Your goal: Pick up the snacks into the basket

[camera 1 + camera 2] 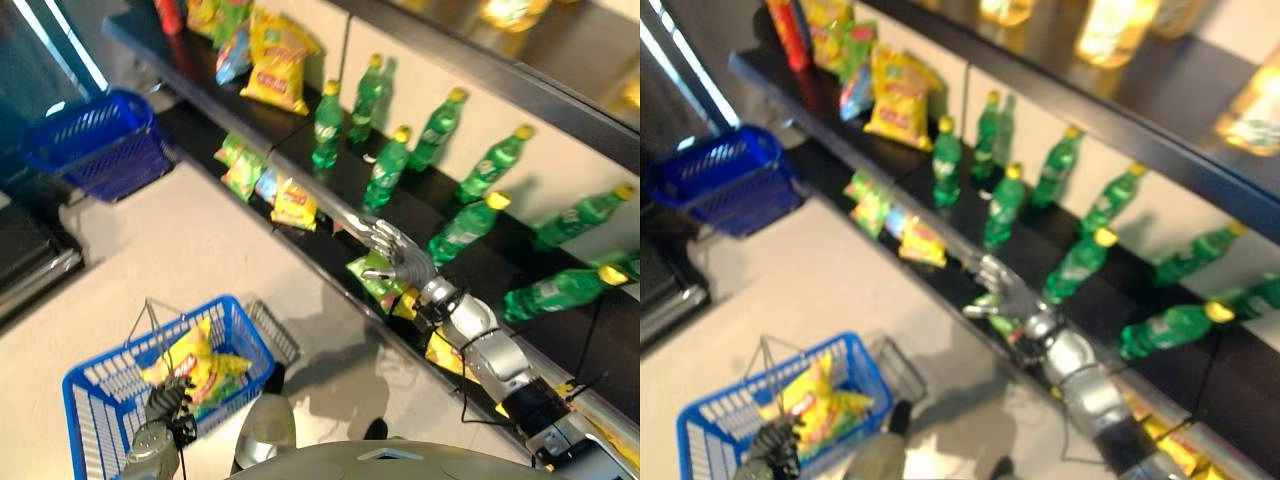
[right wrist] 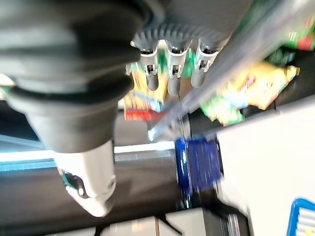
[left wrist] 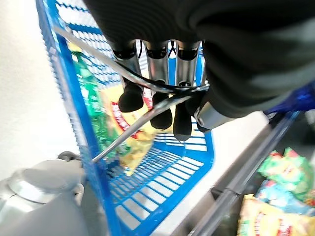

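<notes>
Left hand (image 1: 166,400): fingers (image 3: 162,110) clenched round the wire handle (image 3: 142,83) of the blue basket (image 1: 100,385); 2 yellow snack bags lie inside. Right hand (image 1: 395,255): fingers released and spread, above a green snack bag (image 1: 372,275) at the lower shelf (image 1: 330,250) edge. Beyond, green bottles (image 1: 388,165) and a second basket (image 1: 100,145).

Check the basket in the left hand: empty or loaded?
Loaded. The blue basket hanging from the left hand holds two yellow snack bags; the left wrist view shows green and yellow packaging through its mesh.
</notes>
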Robot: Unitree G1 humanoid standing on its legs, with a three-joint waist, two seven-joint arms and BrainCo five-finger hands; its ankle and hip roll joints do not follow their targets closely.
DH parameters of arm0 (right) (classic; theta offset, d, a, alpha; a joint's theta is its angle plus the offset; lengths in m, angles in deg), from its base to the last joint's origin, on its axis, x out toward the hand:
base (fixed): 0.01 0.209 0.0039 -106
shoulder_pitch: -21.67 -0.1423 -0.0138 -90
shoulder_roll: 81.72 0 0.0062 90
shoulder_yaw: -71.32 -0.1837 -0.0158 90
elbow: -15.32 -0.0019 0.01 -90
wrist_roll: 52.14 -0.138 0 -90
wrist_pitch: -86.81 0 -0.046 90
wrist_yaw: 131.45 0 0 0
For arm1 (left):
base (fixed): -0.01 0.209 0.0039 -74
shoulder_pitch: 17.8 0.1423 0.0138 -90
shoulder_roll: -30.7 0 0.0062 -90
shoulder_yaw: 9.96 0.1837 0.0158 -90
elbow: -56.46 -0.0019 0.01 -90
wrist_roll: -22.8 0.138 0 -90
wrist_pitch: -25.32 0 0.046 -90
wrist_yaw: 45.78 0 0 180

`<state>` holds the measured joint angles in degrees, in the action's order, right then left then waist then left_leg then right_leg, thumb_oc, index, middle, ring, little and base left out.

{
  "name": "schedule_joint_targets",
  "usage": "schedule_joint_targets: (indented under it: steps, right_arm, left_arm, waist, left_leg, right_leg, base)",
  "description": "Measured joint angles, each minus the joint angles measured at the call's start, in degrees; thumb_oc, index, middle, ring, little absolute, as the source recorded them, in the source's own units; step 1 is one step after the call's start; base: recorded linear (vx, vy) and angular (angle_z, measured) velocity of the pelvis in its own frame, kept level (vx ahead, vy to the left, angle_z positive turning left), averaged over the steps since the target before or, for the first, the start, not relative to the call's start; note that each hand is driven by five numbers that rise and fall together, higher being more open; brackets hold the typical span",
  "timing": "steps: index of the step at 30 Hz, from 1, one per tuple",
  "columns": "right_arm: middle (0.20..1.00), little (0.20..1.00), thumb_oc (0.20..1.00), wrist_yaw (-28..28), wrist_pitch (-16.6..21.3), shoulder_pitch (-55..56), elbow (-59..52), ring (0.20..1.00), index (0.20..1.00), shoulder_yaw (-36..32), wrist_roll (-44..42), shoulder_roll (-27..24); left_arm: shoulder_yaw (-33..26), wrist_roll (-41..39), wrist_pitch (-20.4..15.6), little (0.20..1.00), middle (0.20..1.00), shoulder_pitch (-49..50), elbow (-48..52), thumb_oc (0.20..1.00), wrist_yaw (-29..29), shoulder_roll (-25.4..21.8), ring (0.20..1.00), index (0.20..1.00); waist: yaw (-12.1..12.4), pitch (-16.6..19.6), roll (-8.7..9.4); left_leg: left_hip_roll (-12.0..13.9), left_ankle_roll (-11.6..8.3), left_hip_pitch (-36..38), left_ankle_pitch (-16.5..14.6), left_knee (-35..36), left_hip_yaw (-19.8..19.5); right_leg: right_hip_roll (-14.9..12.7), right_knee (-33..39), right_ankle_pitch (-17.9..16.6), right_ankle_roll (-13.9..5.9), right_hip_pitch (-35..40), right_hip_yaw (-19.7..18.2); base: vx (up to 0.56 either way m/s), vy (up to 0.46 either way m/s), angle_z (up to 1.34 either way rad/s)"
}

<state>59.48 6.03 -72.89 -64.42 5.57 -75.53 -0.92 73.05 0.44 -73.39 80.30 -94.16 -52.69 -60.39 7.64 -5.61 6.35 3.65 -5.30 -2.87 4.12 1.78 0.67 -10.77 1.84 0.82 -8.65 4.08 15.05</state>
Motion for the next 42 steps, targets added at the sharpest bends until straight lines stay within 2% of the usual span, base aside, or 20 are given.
schedule_joint_targets:
  steps: [1,3,6,10,14,16,17,20,23,28,29,34,42]
  right_arm:
    - [1.0,1.0,1.0,0.12,0.08,0.61,2.06,1.0,1.0,0.54,0.72,-0.15]
    - [1.0,1.0,1.0,-0.19,-0.74,1.54,9.7,1.0,1.0,2.25,2.55,1.03]
    - [1.0,1.0,1.0,-0.4,-1.7,4.72,16.11,1.0,1.0,3.42,5.38,1.6]
    - [1.0,1.0,1.0,-1.71,-2.28,5.46,27.49,1.0,1.0,3.42,8.64,5.69]
    - [1.0,1.0,1.0,-3.75,-3.35,6.22,34.82,1.0,1.0,3.43,12.75,6.29]
    - [1.0,1.0,1.0,-4.58,-3.08,6.56,39.6,1.0,1.0,2.01,12.76,7.5]
    - [1.0,1.0,1.0,-6.18,-2.48,4.91,47.73,1.0,1.0,-1.14,13.67,10.12]
    - [1.0,1.0,1.0,-8.94,-3.3,5.85,59.64,1.0,1.0,-5.75,14.8,12.55]
    - [1.0,1.0,1.0,-10.74,-4.26,7.5,66.27,1.0,1.0,-10.8,14.66,13.04]
    - [1.0,1.0,1.0,-12.32,-5.08,8.38,71.56,1.0,1.0,-18.31,9.67,12.64]
    - [1.0,1.0,1.0,-12.02,-5.11,8.45,72.9,1.0,1.0,-20.1,8.61,12.66]
    - [1.0,1.0,1.0,-11.14,-6.02,8.42,73.43,1.0,1.0,-20.36,6.77,12.54]
    - [1.0,1.0,1.0,-10.58,-6.15,7.01,73.12,1.0,1.0,-20.1,4.72,12.55]
  left_arm:
    - [-0.1,-0.86,-0.03,0.2,0.2,-0.51,-2.39,0.2,0.09,0.39,0.2,0.2]
    - [-0.95,-2.16,0.19,0.2,0.2,-0.98,-7.19,0.2,0.14,1.79,0.2,0.2]
    - [-0.66,-2.11,0.36,0.2,0.2,-2.08,-8.69,0.2,0.25,3.76,0.2,0.2]
    - [-0.52,-2.07,0.65,0.2,0.2,-2.35,-10.78,0.2,0.45,4.45,0.2,0.2]
    - [0.78,-1.95,0.67,0.2,0.2,-2.69,-11.36,0.2,0.31,5.62,0.2,0.2]
    - [1.3,-1.87,0.67,0.2,0.2,-2.88,-12.67,0.2,0.25,5.7,0.2,0.2]
    - [2.05,-1.82,0.67,0.2,0.2,-3.02,-12.74,0.2,0.15,5.87,0.2,0.2]
    - [3.56,-0.94,0.64,0.2,0.2,-3.6,-13.33,0.2,-0.06,6.23,0.2,0.2]
    - [3.61,-0.92,0.65,0.2,0.2,-3.97,-14.65,0.2,-0.19,6.64,0.2,0.2]
    - [4.67,-0.91,0.66,0.2,0.2,-4.11,-15.3,0.2,0.7,6.95,0.2,0.2]
    - [4.64,-0.92,0.6,0.2,0.2,-4.08,-15.99,0.2,1.23,6.88,0.2,0.2]
    - [4.53,-0.94,0.64,0.2,0.2,-4.15,-17.2,0.2,2.7,6.78,0.2,0.2]
    - [4.67,-0.94,0.67,0.2,0.2,-4.11,-17.31,0.2,3.62,6.64,0.2,0.2]
  waist:
    - [-1.32,0.93,-0.13]
    - [-2.3,3.38,-0.33]
    - [-3.68,3.83,-0.38]
    - [-4.07,4.38,-0.98]
    - [-4.66,5.57,-2.28]
    - [-5.31,6.93,-2.73]
    - [-5.22,7.63,-2.82]
    - [-5.17,8.36,-3.12]
    - [-5.56,8.64,-3.87]
    - [-5.74,9.08,-4.78]
    - [-6.59,9.29,-4.99]
    - [-6.94,9.76,-5.81]
    - [-6.86,10.06,-5.81]
  left_leg:
    - [0.4,-0.16,0.72,-0.02,0.58,0.79]
    - [1.08,-0.6,2.55,0.25,2.41,2.31]
    - [2.01,-1.0,3.59,0.52,3.17,2.8]
    - [2.62,-1.4,4.83,0.3,3.23,4.1]
    - [3.07,-1.46,4.75,0.3,3.24,4.19]
    - [3.38,-1.56,4.57,0.22,3.24,4.41]
    - [3.6,-1.62,4.39,0.19,3.25,4.75]
    - [3.86,-1.74,4.05,0.18,3.23,4.34]
    - [3.86,-1.64,4.11,0.11,3.24,4.04]
    - [3.8,-1.62,4.17,0.1,3.24,4.04]
    - [3.83,-1.53,4.17,0.03,3.24,4.09]
    - [3.9,-1.65,4.18,-0.14,3.25,4.11]
    - [3.81,-1.66,4.11,-0.15,3.25,4.0]
  right_leg:
    - [0.21,0.52,-0.22,0.1,0.19,-0.69]
    - [0.94,1.41,-0.64,0.39,0.5,-2.29]
    - [1.84,2.46,-1.18,0.9,0.96,-3.36]
    - [2.53,3.25,-1.57,1.28,1.7,-4.67]
    - [2.94,3.39,-1.87,1.52,1.42,-5.1]
    - [3.17,3.38,-1.88,1.58,1.13,-5.27]
    - [3.37,3.39,-1.9,1.68,0.94,-5.31]
    - [3.44,3.39,-1.87,1.87,0.72,-5.1]
    - [3.42,3.39,-1.81,1.92,0.79,-5.06]
    - [3.47,3.38,-1.82,1.93,0.81,-5.12]
    - [3.39,3.37,-1.82,1.93,0.8,-5.15]
    - [3.55,3.4,-1.82,1.92,0.8,-5.19]
    - [3.61,3.4,-1.81,1.93,0.8,-5.1]
  base:
    - [0.01,-0.044,-0.56]
    - [0.01,-0.023,-0.42]
    - [-0.01,-0.034,-0.21]
    - [-0.02,-0.042,-0.19]
    - [-0.03,-0.02,-0.05]
    - [-0.06,-0.034,-0.05]
    - [-0.03,-0.017,-0.03]
    - [0.0,0.001,0.01]
    - [0.01,0.002,0.02]
    - [-0.01,0.013,0.0]
    - [0.0,0.0,0.0]
    - [0.0,0.0,0.0]
    - [0.0,0.0,0.0]
